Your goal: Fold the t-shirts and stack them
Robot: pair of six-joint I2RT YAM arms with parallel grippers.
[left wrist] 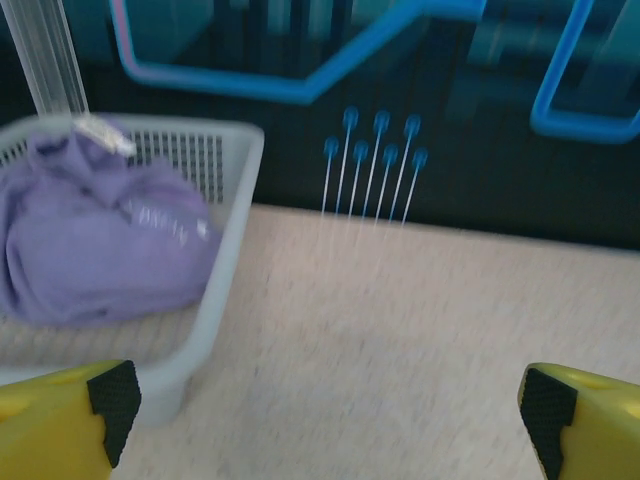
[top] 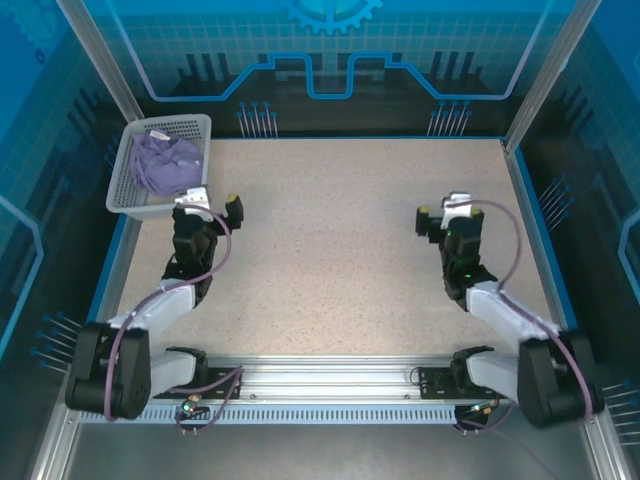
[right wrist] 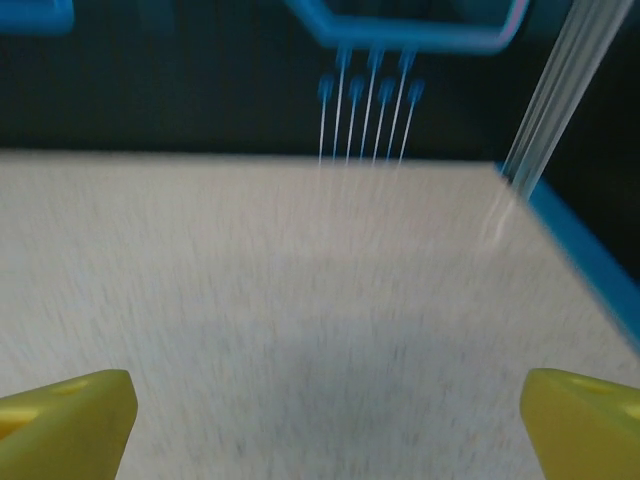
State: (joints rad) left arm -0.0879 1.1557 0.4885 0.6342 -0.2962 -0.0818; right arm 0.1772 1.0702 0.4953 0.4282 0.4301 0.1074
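A crumpled lavender t-shirt (top: 165, 162) lies bunched inside the pale mesh basket (top: 150, 208) at the table's far left corner. In the left wrist view the t-shirt (left wrist: 95, 240) shows white lettering and a white label, heaped against the basket wall (left wrist: 235, 210). My left gripper (top: 212, 203) hangs just in front of the basket's near right corner, open, with bare table between its yellow fingers (left wrist: 60, 415). My right gripper (top: 441, 210) is open over the table's right half, and nothing is between its fingers (right wrist: 70, 415).
The speckled beige table (top: 330, 260) stretches between the two arms. A raised blue edge (right wrist: 590, 260) and a grey metal post (right wrist: 550, 110) border the right side. Dark panels with blue lines stand behind the far edge.
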